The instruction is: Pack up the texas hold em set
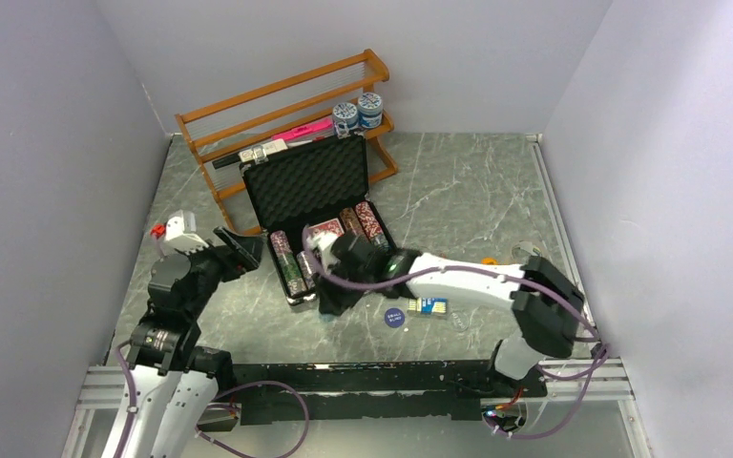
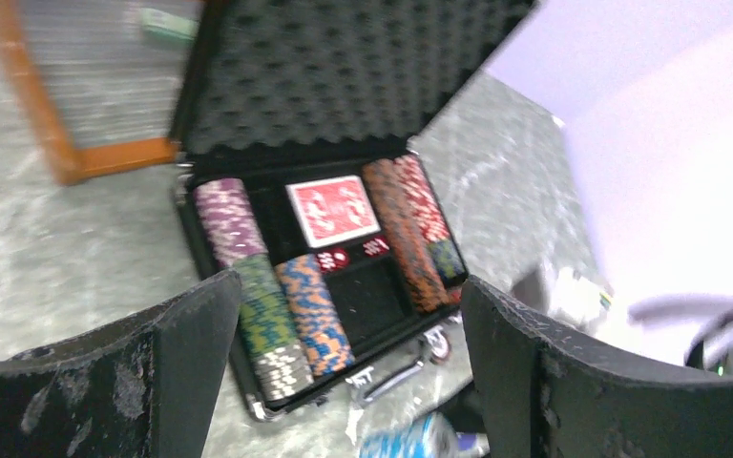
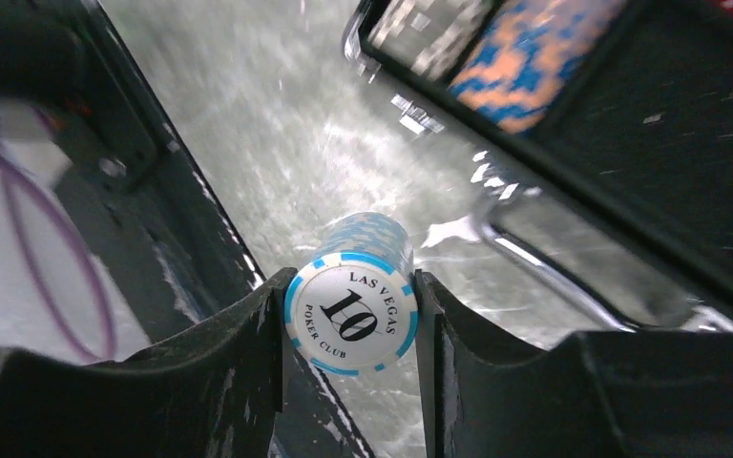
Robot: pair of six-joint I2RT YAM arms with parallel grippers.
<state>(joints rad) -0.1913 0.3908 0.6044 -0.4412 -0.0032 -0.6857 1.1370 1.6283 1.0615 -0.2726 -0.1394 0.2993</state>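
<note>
The black briefcase (image 1: 306,181) lies open at the table's middle, foam lid up. It holds several chip stacks (image 2: 267,310), a red card deck (image 2: 334,210) and red dice (image 2: 332,259); one slot (image 2: 374,303) is empty. My right gripper (image 3: 348,324) is shut on a sideways stack of light-blue and white chips (image 3: 355,310), just in front of the case's front edge and metal handle (image 3: 554,267). That stack also shows in the left wrist view (image 2: 425,441). My left gripper (image 2: 353,382) is open and empty, left of the case (image 1: 239,250). A blue card deck (image 1: 429,306) and a blue round disc (image 1: 394,318) lie on the table.
The orange wooden rack (image 1: 277,110) stands behind the case with two blue-and-white jars (image 1: 358,113) on it. A small orange thing (image 1: 489,260) lies just behind the right arm. Walls close in on the left, the right and the back.
</note>
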